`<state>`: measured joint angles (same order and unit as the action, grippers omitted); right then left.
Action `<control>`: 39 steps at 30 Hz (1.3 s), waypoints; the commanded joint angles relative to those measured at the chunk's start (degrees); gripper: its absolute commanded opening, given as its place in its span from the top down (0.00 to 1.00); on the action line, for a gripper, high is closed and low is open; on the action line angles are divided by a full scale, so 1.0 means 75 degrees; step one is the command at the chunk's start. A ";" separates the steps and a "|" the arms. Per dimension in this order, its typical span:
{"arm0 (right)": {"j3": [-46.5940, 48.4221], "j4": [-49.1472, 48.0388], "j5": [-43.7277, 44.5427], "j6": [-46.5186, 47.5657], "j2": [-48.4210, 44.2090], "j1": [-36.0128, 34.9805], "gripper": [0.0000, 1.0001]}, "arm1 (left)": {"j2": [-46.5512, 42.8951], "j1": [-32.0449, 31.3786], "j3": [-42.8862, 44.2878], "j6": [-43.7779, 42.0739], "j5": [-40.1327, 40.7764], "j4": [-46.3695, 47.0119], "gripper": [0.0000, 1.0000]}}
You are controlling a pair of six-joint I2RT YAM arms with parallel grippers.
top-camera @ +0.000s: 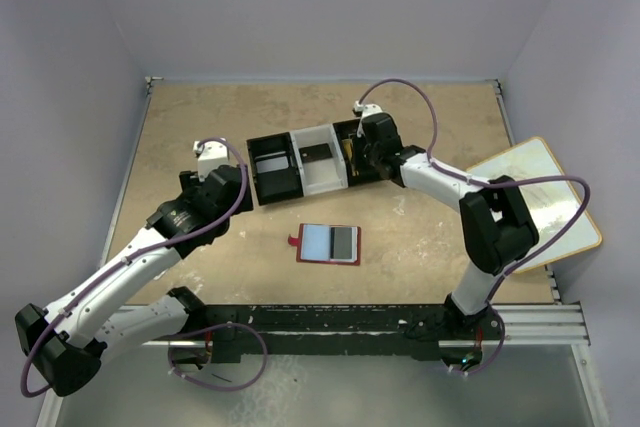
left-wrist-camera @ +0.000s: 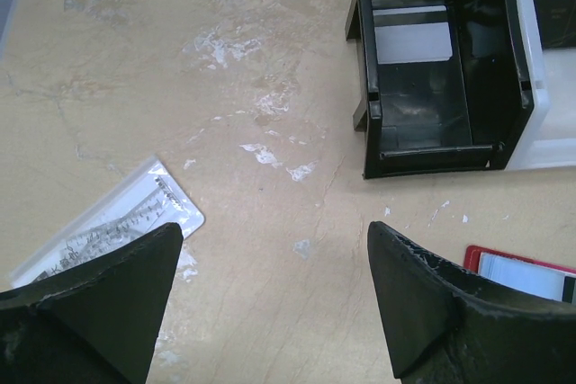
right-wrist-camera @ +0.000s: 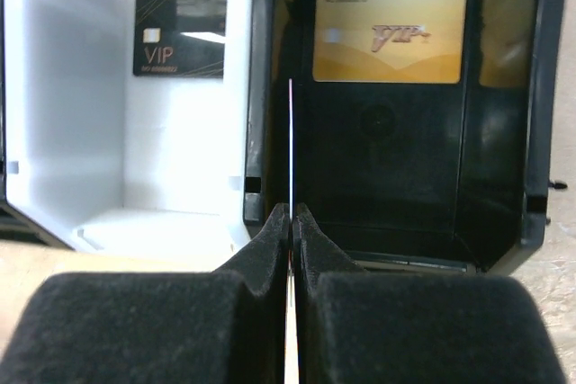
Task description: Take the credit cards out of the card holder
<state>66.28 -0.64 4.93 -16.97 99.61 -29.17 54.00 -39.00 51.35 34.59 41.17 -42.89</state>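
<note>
The red card holder (top-camera: 328, 244) lies open on the table, its left half pale blue and its right half dark; its corner (left-wrist-camera: 517, 267) shows in the left wrist view. My right gripper (right-wrist-camera: 291, 213) is shut on a thin card (right-wrist-camera: 291, 132), seen edge-on over the tray's right black compartment (right-wrist-camera: 396, 159). A gold VIP card (right-wrist-camera: 389, 35) lies in that compartment. A black VIP card (right-wrist-camera: 180, 33) lies in the white middle one, and a white card (left-wrist-camera: 412, 35) in the left black one. My left gripper (left-wrist-camera: 273, 231) hangs open over bare table, left of the tray.
The three-compartment tray (top-camera: 312, 163) stands at the table's middle back. A clear plastic packet (left-wrist-camera: 108, 222) lies by my left finger. A wooden board (top-camera: 540, 202) overhangs the right edge. Walls close in the back and both sides.
</note>
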 commanded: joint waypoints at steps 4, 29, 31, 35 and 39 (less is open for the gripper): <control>-0.0212 0.0000 -0.1031 -0.0025 -0.0441 -0.0028 1.00 | -0.0074 0.0016 0.0042 -0.0187 0.0164 0.0165 0.19; -0.0076 0.0023 0.1108 0.2292 -0.0573 -0.0425 1.00 | -0.0106 0.0018 0.0038 -0.0217 0.0074 0.0200 0.20; 0.0064 0.0053 0.1020 0.2855 -0.0395 -0.0432 1.00 | -0.0116 0.0018 0.0042 -0.0229 0.0060 0.0206 0.20; 0.0111 -0.0193 0.0794 0.4091 -0.0123 -0.0442 1.00 | -0.0158 0.0019 0.0033 -0.0242 0.0043 0.0211 0.20; -0.0010 -0.0671 0.0716 0.5196 -0.0102 -0.0484 1.00 | -0.0229 0.0013 0.0040 -0.0241 0.0054 0.0223 0.21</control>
<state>64.93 -0.54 10.44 10.11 99.72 -32.47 53.84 -39.00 51.35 33.47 41.12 -42.89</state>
